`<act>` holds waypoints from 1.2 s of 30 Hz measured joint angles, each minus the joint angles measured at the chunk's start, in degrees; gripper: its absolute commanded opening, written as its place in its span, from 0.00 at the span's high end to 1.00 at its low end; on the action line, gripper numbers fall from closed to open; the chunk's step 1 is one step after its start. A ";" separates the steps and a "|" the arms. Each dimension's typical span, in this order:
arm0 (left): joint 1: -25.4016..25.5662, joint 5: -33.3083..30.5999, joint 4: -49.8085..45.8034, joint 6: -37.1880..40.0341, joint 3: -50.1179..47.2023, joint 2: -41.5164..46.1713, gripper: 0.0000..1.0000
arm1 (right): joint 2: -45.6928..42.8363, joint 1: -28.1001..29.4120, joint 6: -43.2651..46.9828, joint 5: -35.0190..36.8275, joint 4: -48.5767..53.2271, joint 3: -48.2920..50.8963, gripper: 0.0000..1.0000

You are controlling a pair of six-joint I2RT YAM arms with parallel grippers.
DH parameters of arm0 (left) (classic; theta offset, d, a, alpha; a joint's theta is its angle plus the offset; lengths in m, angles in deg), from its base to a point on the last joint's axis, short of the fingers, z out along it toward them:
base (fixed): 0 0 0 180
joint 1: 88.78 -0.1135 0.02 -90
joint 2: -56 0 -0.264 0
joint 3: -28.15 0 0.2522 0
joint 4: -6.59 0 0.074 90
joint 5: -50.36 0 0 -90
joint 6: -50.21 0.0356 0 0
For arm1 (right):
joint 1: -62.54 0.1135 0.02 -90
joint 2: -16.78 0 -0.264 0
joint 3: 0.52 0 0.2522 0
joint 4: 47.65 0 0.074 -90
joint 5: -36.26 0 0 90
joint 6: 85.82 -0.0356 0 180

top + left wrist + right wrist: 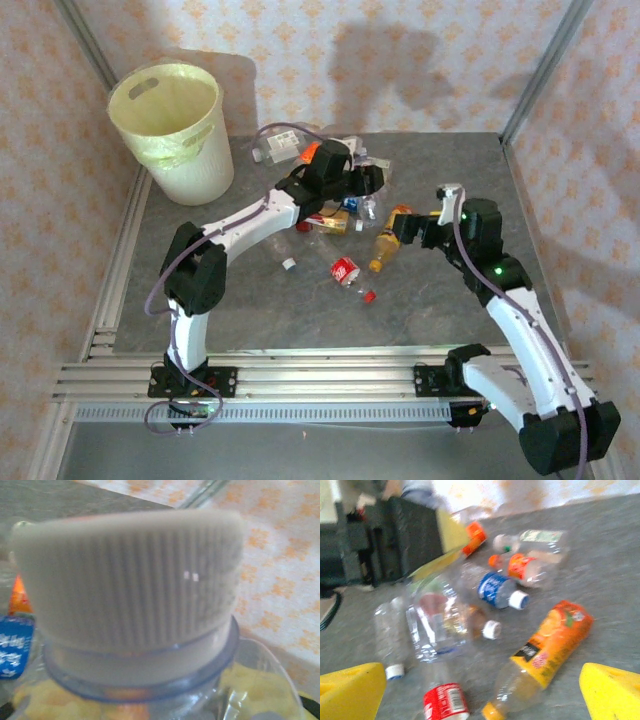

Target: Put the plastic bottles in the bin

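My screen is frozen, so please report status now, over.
Right gripper open, near orange-label bottle. Left gripper well above the crowded pile, grip unclear. Bin far left.

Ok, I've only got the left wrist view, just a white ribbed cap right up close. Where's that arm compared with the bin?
Observer: The left gripper is over the bottle pile mid-table. The bin stands apart at the far left corner.
Operator: And the other arm?
Observer: The right gripper is open, above an orange-label bottle that lies on its side.
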 measured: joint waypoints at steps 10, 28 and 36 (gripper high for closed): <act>-7.19 -4.57 -4.87 -1.22 -3.17 9.68 0.50 | -0.68 0.00 -8.79 18.73 -4.04 4.72 0.01; -12.87 -22.62 -24.70 9.77 9.88 17.00 0.50 | 3.37 0.00 -9.55 25.22 -13.70 8.02 0.01; -23.02 -38.66 -27.56 17.27 20.13 17.05 0.48 | 5.73 0.00 -9.57 25.33 -14.95 7.89 0.01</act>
